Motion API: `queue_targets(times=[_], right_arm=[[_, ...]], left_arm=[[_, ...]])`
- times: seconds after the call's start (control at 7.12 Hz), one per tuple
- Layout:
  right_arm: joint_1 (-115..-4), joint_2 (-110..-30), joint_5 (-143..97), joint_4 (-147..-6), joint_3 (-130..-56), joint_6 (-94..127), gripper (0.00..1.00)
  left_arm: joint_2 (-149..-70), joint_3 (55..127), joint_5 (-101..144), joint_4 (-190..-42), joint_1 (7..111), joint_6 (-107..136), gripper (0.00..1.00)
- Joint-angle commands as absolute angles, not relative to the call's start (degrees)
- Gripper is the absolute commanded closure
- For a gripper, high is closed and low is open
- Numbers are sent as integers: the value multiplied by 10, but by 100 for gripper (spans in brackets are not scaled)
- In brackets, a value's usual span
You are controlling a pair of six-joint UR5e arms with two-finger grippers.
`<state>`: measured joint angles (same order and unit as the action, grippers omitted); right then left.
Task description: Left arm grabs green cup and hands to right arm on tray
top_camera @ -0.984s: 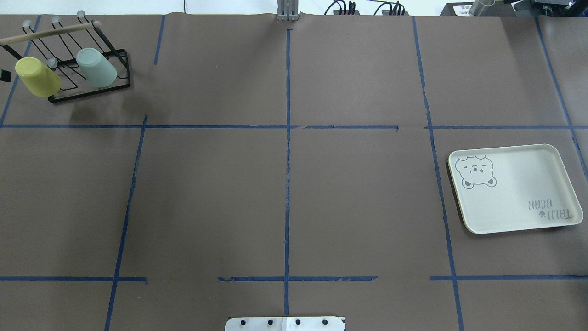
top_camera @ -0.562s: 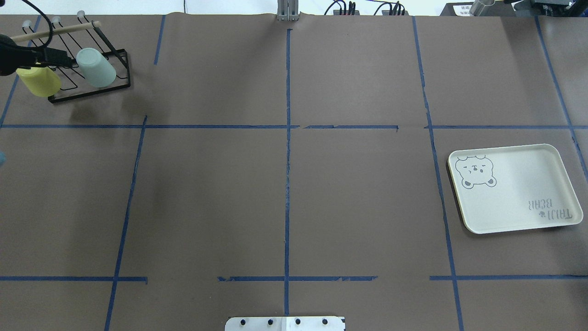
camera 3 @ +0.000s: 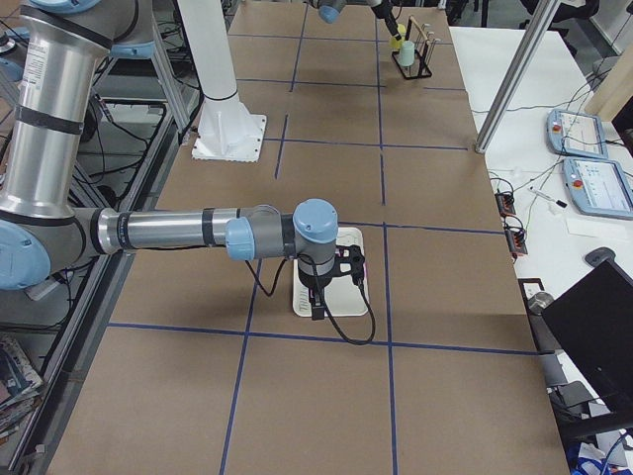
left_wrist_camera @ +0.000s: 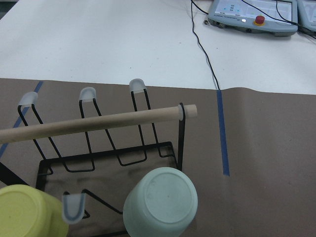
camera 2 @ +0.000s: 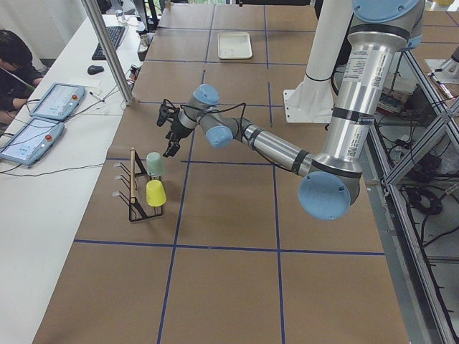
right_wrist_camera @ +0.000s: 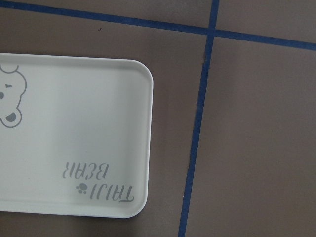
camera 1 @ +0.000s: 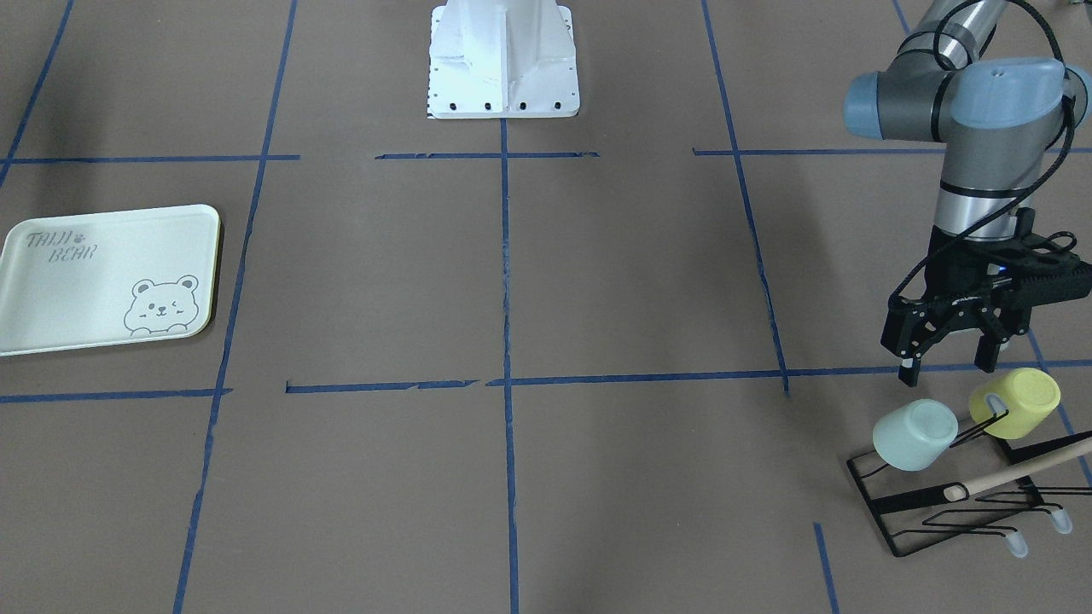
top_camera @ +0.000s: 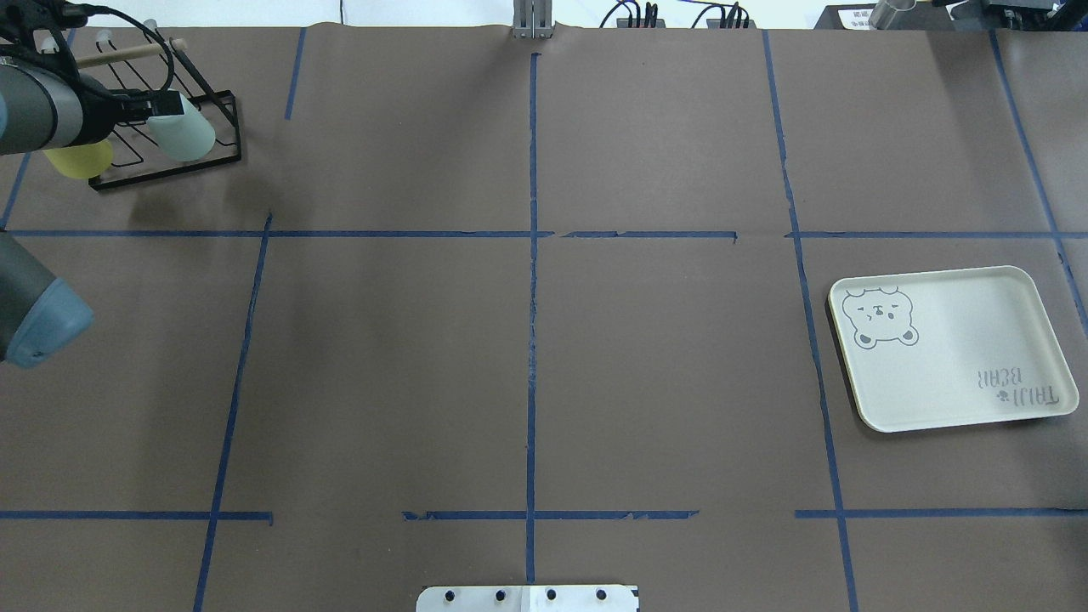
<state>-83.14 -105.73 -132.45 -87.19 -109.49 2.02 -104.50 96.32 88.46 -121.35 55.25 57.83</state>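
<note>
At far-left corner of table (camera 1: pixel 614 281) | green cup (camera 1: pixel 914 435) tilted mouth-down on prong of wire rack (camera 1: pixel 930 512), next to yellow cup (camera 1: pixel 1015 402) | L end effector (camera 1: pixel 945 367) fingers spread, empty, close above cups | tray (camera 1: pixel 77 298) by right edge | R end effector (camera 3: pixel 348 265) over tray, grip can't tell

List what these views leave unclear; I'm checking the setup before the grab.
- Right claw: only in exterior right view, small and dark; open or shut unclear.
- Small yellow plastic cup: overhead, mostly under the left arm.
- Pale mint-green plastic tumbler: mouth turned away in all views.
</note>
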Motion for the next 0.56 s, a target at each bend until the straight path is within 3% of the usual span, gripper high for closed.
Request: queue_targets(times=[0.0, 0.42], right_arm=[[-831, -1057, -1325, -872, -1094, 20, 0], [-831, -1058, -1325, -872, -1093, 20, 0]], left_arm=[[-1069, 936, 826, -1215, 534, 579, 0], [-1078, 911, 799, -1231, 526, 579, 0]])
